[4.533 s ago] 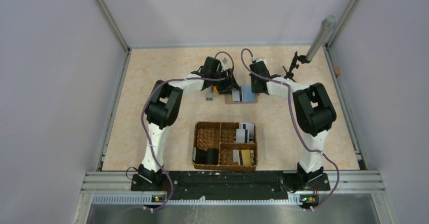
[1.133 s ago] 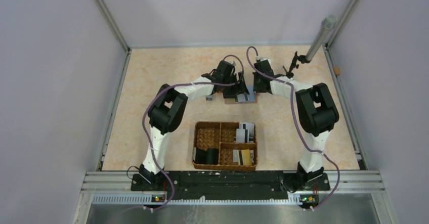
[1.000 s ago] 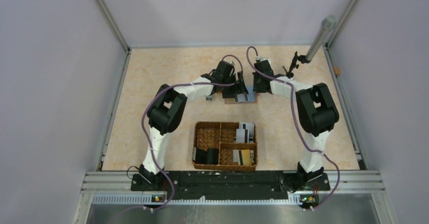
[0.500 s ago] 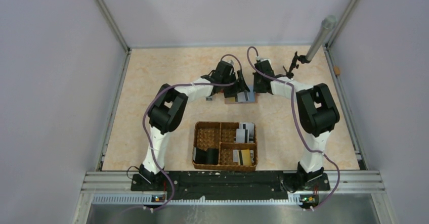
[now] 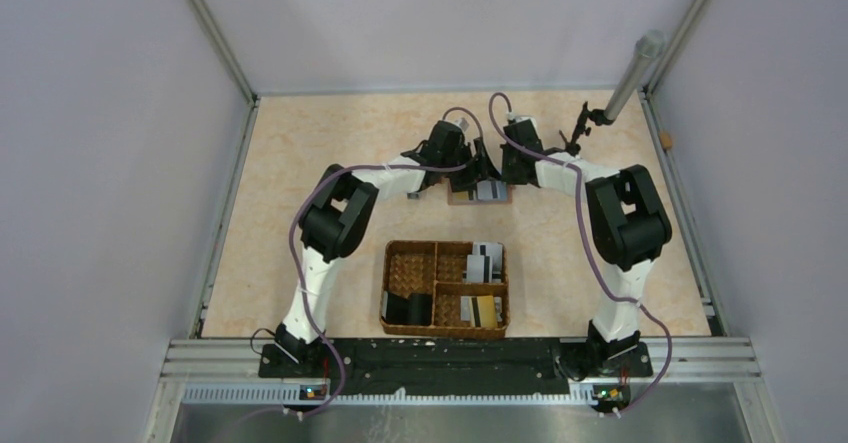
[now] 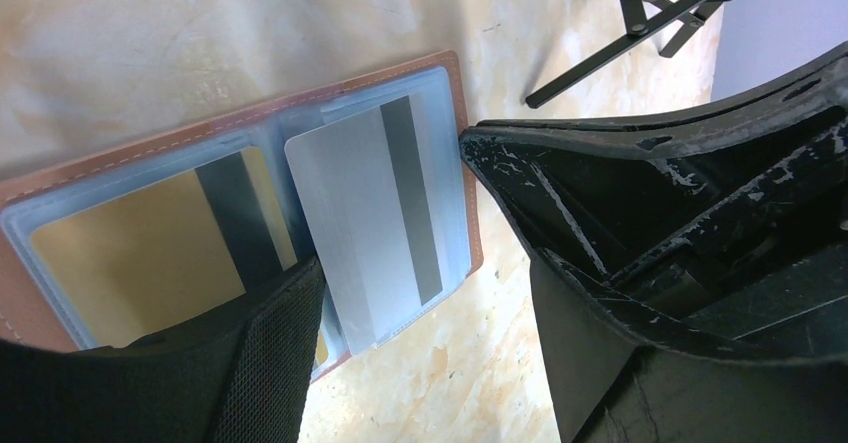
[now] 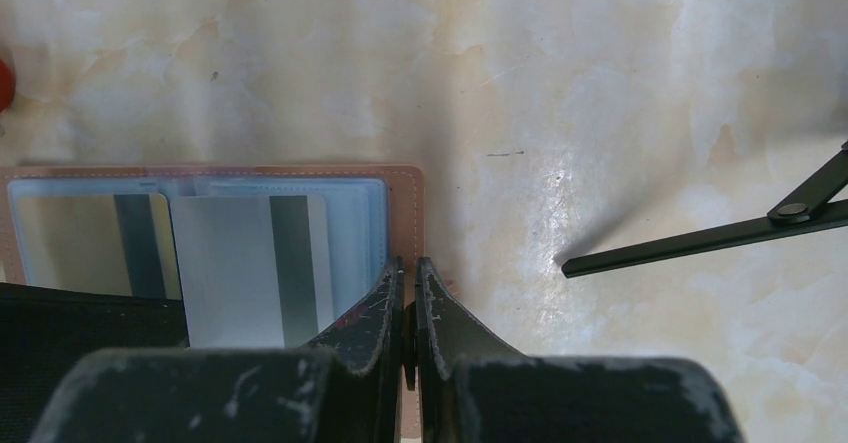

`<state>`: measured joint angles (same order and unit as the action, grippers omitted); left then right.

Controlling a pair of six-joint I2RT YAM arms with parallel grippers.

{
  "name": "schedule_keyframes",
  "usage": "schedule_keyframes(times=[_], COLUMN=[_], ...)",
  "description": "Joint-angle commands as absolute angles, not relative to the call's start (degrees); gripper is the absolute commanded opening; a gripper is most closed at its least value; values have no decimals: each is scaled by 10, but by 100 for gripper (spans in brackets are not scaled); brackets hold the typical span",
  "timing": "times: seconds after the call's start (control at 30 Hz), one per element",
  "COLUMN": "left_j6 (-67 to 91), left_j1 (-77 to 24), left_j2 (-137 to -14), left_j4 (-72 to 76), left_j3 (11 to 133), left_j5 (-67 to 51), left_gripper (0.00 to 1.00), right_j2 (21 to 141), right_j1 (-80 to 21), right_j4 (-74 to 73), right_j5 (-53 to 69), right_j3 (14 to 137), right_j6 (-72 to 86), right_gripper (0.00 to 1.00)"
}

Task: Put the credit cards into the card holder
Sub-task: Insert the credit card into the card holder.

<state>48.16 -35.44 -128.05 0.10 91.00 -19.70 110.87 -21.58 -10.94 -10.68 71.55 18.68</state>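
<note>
Two cards sit in the open brown leather card holder (image 7: 405, 213) with pale blue pockets, upper centre of the top view on the beige marbled worktop (image 5: 330, 163). A gold plastic card (image 6: 130, 253) fills its left pocket, and a silver plastic card (image 6: 350, 233) lies partly in the right. The left gripper (image 6: 420, 273) is spread above them. The right gripper (image 7: 408, 278), fingers pressed together, touches the holder's right border.

White links (image 5: 306, 301), black joints (image 5: 335, 225), purple cables (image 5: 298, 241), scuffed right pincer (image 7: 410, 266)
</note>
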Motion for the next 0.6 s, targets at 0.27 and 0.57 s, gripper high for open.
schedule_keyframes(times=[0.27, 0.57], left_j6=[501, 461], left_j1=[-378, -373], left_j2=[-1296, -1240], left_j4=[53, 53], left_j3=[945, 912], left_j5=[-216, -210], left_gripper=[74, 76], right_j2=[1074, 1022], right_j1=[-213, -191], right_j4=[-104, -117], right_j5=[-115, -116], right_j3=[707, 687], right_j6=[197, 199], right_gripper=[0, 28])
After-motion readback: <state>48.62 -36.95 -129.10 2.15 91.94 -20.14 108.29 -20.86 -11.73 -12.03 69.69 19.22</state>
